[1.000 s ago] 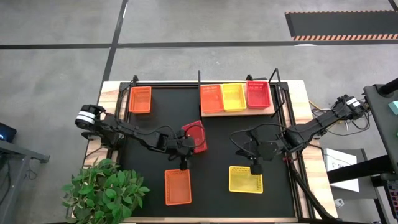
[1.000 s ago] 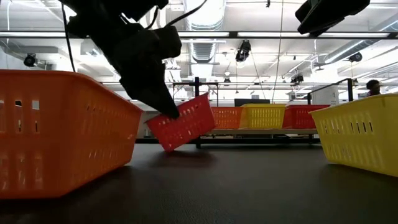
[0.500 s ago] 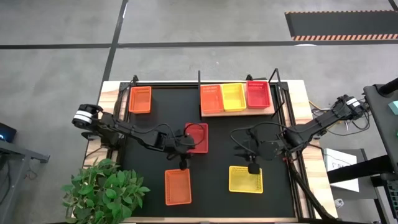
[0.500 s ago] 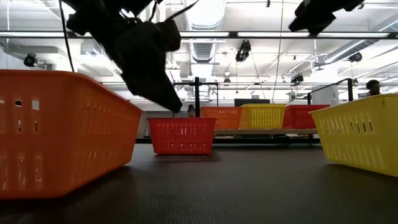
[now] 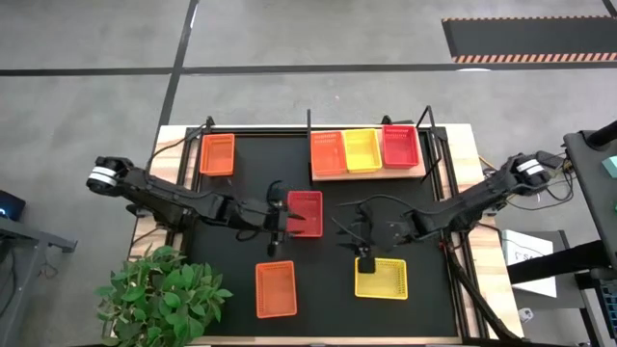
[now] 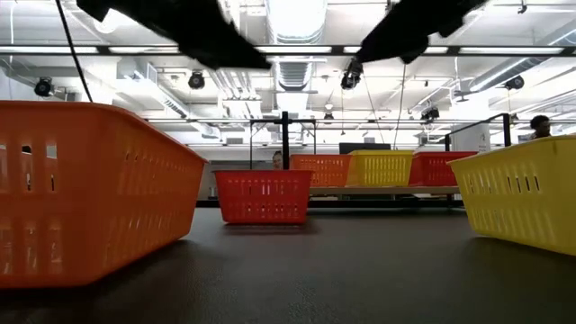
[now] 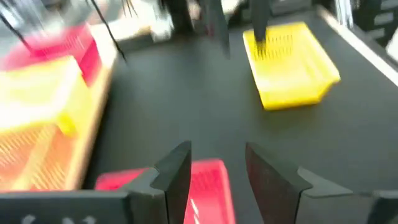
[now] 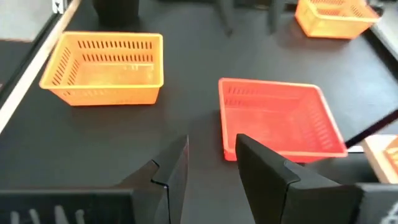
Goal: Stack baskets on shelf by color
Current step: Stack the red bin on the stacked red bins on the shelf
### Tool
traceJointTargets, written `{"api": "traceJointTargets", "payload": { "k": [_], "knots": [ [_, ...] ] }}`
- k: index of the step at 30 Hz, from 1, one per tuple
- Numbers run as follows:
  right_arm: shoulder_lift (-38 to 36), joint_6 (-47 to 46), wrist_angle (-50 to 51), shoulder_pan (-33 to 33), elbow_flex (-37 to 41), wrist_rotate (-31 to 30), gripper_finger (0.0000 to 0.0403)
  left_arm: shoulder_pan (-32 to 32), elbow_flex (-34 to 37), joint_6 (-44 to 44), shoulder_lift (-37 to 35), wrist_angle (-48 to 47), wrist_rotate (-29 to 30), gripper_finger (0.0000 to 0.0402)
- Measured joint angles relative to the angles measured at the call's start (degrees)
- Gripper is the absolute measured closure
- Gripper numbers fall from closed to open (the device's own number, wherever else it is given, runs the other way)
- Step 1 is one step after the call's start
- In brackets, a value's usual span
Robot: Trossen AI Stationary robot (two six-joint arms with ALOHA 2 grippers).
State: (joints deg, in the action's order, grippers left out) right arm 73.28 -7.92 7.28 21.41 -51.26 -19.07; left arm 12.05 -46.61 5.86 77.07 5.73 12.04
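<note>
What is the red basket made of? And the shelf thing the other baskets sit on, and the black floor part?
The red basket looks like thin molded plastic: smooth, with rows of slots in its walls. The shelf looks like pale wood with a matte face, though it could be a laminate; its posts look like thin black metal. The black mat looks like rubbery or foam sheet, dull and finely grained.

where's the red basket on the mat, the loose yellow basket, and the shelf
red basket (image 5: pixel 305 213), high view, middle of its floor
yellow basket (image 5: pixel 381 279), high view, middle of its floor
shelf (image 5: pixel 371 175), high view, bare front edge of the board
</note>
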Motion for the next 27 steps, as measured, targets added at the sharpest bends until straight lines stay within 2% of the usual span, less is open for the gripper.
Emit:
{"api": "traceJointTargets", "payload": {
  "k": [4,7,17,24,27],
  "knots": [
    [5.5,0.6,1.4,-2.2,-5.4,5.0,0.0274,-0.1,2.3,8.5,-2.2,7.2,3.3,0.0265],
    [9.6,2.1,3.4,-3.5,-9.6,7.7,0.0273,-0.1,2.3,11.5,-4.5,7.4,4.6,0.0265],
    [22.8,4.0,13.1,-6.0,-22.2,9.0,0.0269,0.0,6.5,9.7,-10.6,8.2,4.7,0.0265],
    [30.3,6.5,13.5,-10.0,-28.3,9.2,0.027,0.0,7.5,7.5,-12.5,8.5,4.8,0.0265],
    [33.3,6.6,13.4,-11.8,-29.5,14.2,0.027,0.0,8.0,6.6,-13.4,8.4,4.8,0.0265]
  ]
}}
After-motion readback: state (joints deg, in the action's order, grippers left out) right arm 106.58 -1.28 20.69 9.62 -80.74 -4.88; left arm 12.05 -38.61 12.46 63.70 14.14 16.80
